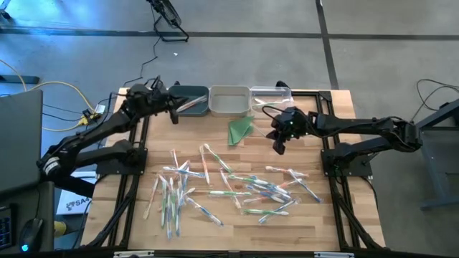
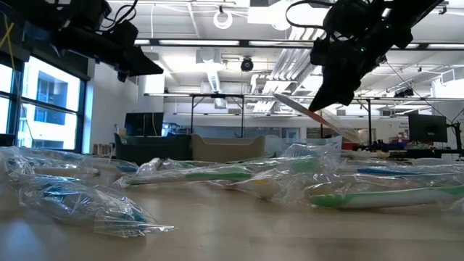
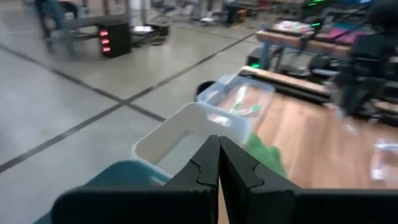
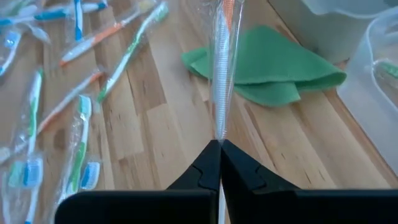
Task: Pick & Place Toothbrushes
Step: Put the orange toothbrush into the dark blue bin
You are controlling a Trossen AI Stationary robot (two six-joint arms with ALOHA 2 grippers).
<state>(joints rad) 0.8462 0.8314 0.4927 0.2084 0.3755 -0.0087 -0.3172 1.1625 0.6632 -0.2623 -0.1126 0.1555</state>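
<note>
Right gripper: clamped on one wrapped orange toothbrush, held above the green cloth.
Left gripper: fingers pressed together, over the dark bin.
Toothbrushes: scattered mid-table.

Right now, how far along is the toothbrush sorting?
Early. Done: a few toothbrushes lie in the clear bin and dark bin. In hand: the right gripper holds a wrapped orange toothbrush; the left gripper is shut, empty, over the bins. Left: the toothbrush pile.
</note>
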